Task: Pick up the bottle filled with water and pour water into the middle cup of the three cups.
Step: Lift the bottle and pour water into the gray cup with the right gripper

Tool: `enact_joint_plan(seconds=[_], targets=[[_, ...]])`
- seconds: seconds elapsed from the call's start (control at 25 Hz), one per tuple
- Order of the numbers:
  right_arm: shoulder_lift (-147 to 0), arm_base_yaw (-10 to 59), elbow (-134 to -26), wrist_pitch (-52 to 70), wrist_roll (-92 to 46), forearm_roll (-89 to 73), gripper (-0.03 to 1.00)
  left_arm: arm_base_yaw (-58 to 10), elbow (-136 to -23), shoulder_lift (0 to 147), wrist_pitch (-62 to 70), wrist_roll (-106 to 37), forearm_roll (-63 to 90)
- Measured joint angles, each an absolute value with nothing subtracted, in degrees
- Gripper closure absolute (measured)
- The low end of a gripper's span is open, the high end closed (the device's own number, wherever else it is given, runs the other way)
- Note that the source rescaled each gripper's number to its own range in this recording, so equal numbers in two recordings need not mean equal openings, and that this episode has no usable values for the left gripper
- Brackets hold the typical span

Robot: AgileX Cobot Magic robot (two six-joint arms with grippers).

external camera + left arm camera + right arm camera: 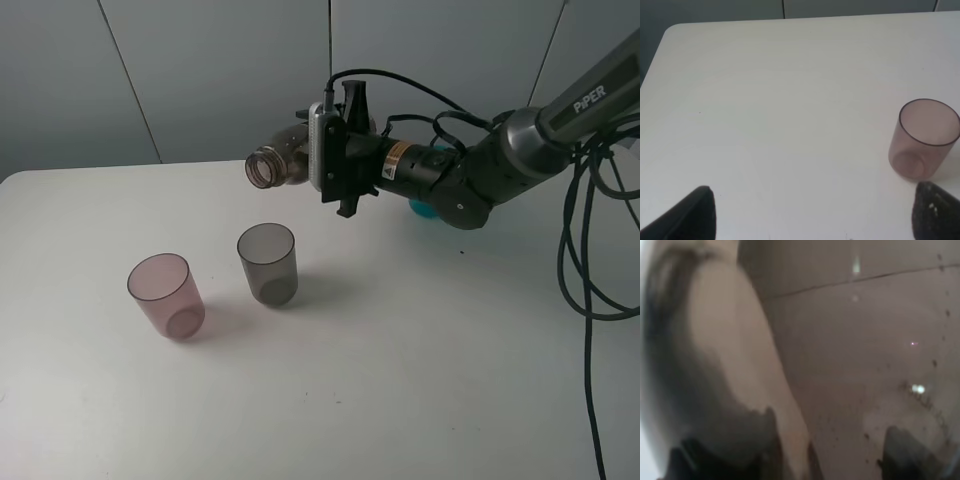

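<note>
The white table (400,380) is bare across its near part, giving open room right up to the front edge. The left pincer (814,216) hangs low over the table (765,100) with its two dark fingertips (695,215) wide apart and nothing between them. Just ahead of one fingertip stands the translucent pink plastic tumbler (925,140), upright, its bottom showing through the wall.

In the high view this pink tumbler (165,297) stands left of the middle cup (268,264), a translucent smoky dark-grey plastic tumbler, upright, near it but not touching.

Above and behind the grey tumbler, the right pincer (320,152) is clamped on the bottle (282,158), a slim translucent smoky brown-grey plastic one, held about level in the air, its capless threaded mouth pointing left. Its wall (840,365) fills the right wrist view. Whether water lies in it I cannot tell.

A teal tumbler (424,209) peeks out behind the right arm. Black cables (585,260) hang at the right, and the table's far edge meets a grey wall (200,70).
</note>
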State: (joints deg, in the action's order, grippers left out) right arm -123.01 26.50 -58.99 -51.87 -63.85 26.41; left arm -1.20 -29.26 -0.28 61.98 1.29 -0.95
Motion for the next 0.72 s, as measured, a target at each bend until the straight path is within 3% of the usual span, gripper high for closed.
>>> enact_joint_plan(seconds=[0.72], targets=[[-123.0,26.3,-59.0,-51.4,-77.0,24.9,0.97,-1.2,-29.3,-0.3,62.0,1.3,-0.9]])
